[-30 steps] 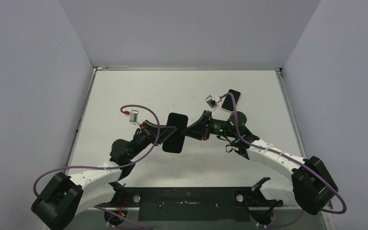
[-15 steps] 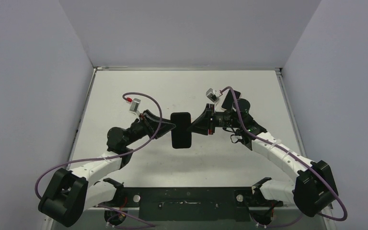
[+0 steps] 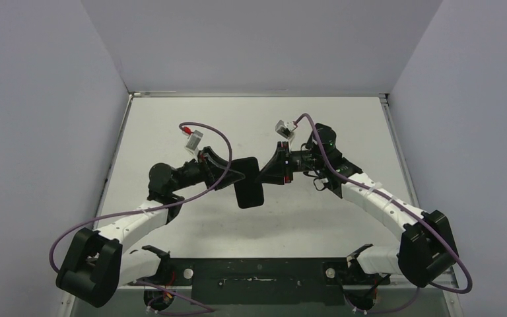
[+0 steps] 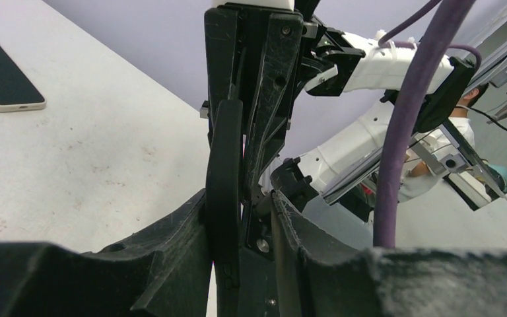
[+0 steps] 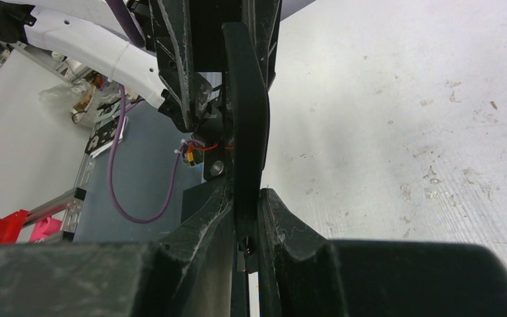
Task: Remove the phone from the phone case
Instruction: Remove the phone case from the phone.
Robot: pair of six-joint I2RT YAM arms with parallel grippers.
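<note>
The black phone case (image 3: 247, 181) hangs in mid-air over the table's middle, held edge-on between both grippers. My right gripper (image 3: 262, 173) is shut on the case's right edge (image 5: 247, 112), its fingers (image 5: 245, 198) pinching the thin wall. My left gripper (image 3: 234, 175) stands open around the opposite edge (image 4: 224, 165). There the case rests against one finger (image 4: 185, 231), with a gap to the other. The phone (image 4: 3, 72), dark screen with a pale rim, lies flat on the table. In the top view the right arm hides it.
The white table (image 3: 171, 125) is bordered by grey walls at the back and sides. Purple cables (image 3: 204, 132) loop off both wrists. The arm bases sit on a black mount (image 3: 257, 281) along the near edge.
My left gripper has opened off the case, which it was shut on a second ago. Both wrists have shifted a little, the case has tilted, and the right arm now covers the phone.
</note>
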